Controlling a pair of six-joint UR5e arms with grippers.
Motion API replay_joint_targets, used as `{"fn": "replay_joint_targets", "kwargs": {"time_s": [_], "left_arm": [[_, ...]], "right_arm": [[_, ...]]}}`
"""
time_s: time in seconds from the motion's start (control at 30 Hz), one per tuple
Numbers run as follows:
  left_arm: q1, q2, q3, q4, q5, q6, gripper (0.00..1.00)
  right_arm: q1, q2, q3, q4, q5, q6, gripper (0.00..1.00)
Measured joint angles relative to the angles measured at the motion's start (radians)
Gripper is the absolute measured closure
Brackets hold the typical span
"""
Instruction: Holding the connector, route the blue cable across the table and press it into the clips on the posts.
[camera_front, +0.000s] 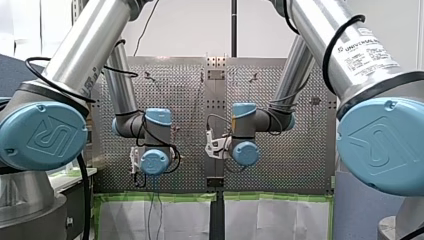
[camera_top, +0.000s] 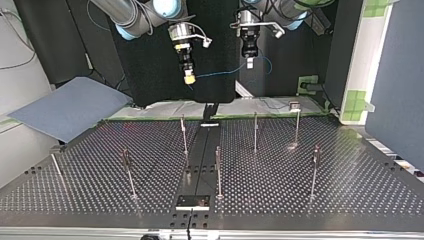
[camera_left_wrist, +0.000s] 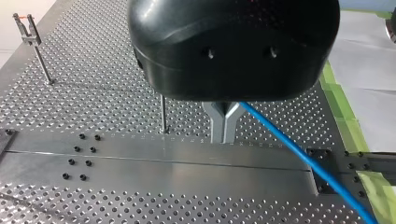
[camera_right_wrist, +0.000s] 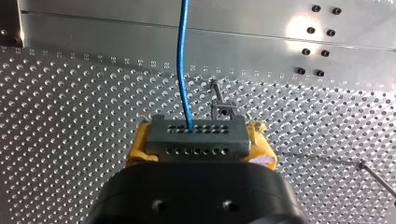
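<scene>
1. Where my right arm comes in at the top view's left, my right pincer (camera_right_wrist: 200, 140) hangs beyond the far end of the centre strip (camera_top: 200, 150) of the table (camera_top: 320, 200), yellow pads clamped on the grey connector (camera_right_wrist: 196, 133).
2. From the connector the blue cable (camera_right_wrist: 183, 60) runs through the air across the strip's line to my left pincer (camera_left_wrist: 224, 133).
3. That pincer is narrow, metal fingertips meeting around the cable, to the right of the strip's line.
4. Either side of the strip stand posts (camera_top: 184, 135), well apart from the cable.

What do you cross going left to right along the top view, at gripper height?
My right gripper, shut on the connector → blue cable → my left gripper, shut on that cable.
</scene>
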Motion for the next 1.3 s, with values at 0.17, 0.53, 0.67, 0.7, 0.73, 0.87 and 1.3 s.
{"fn": "replay_joint_targets", "kwargs": {"time_s": [0.17, 0.53, 0.67, 0.7, 0.73, 0.87, 1.3], "left_arm": [[0.000, 0.000, 0.000, 0.000, 0.000, 0.000, 0.98], [0.000, 0.000, 0.000, 0.000, 0.000, 0.000, 0.98], [0.000, 0.000, 0.000, 0.000, 0.000, 0.000, 0.98], [0.000, 0.000, 0.000, 0.000, 0.000, 0.000, 0.98], [0.000, 0.000, 0.000, 0.000, 0.000, 0.000, 0.98], [0.000, 0.000, 0.000, 0.000, 0.000, 0.000, 0.98], [0.016, 0.023, -0.010, -0.024, 0.012, 0.005, 0.98]], "right_arm": [[0.000, 0.000, 0.000, 0.000, 0.000, 0.000, 1.00], [0.034, 0.031, 0.001, 0.034, 0.012, -0.026, 1.00], [0.055, 0.042, 0.002, 0.068, 0.013, -0.032, 1.00], [0.058, 0.043, 0.002, 0.079, 0.014, -0.033, 1.00], [0.059, 0.043, 0.002, 0.086, 0.014, -0.033, 1.00], [0.061, 0.044, 0.002, 0.098, 0.014, -0.034, 1.00], [0.064, 0.039, -0.015, 0.108, 0.015, -0.035, 1.00]]}}
